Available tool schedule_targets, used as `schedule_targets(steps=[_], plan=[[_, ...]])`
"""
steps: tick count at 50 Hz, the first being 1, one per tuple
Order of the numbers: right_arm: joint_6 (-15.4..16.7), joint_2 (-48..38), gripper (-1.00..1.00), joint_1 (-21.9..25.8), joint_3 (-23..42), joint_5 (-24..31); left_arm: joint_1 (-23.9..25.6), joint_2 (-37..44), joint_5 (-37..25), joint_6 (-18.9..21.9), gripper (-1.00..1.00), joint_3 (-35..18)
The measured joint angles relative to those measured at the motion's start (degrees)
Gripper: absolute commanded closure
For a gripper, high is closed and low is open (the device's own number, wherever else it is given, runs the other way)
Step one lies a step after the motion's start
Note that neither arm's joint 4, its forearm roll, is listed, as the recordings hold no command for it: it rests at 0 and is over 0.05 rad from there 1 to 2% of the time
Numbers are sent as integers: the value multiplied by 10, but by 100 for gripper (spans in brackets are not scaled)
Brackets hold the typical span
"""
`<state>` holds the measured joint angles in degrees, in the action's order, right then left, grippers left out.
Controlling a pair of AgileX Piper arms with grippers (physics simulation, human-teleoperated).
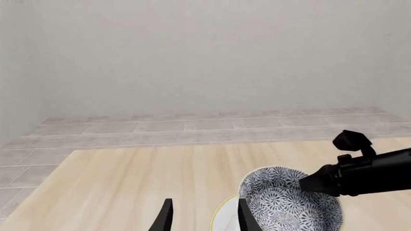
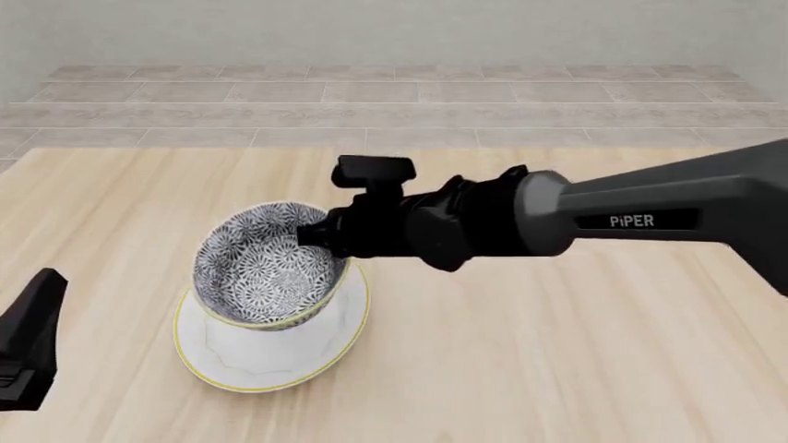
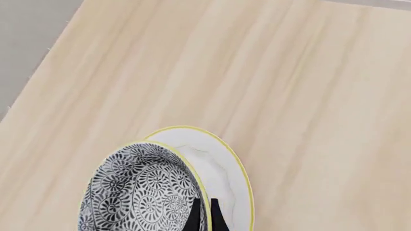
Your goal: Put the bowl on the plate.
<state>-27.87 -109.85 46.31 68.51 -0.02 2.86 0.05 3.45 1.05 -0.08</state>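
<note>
Straddling bowl rim: right gripper

In the front view, the right gripper hides the bowl's far-right rim, and the bowl covers much of the plate. The left gripper is cut off by the frame edge. In the right wrist view, the bowl and the fingers are cropped.

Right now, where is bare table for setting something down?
Bare wood runs right of the plate, under and beyond the right arm, and behind the bowl toward the far edge. Crowded: front-left, where the plate, bowl, right end effector and left end effector cluster.
</note>
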Motion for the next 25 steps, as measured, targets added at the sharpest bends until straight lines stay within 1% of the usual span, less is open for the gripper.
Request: schedule_targets(steps=[25], plan=[[-16,-32,100,-1,6,-15,0,0,1,0,-100,-1]])
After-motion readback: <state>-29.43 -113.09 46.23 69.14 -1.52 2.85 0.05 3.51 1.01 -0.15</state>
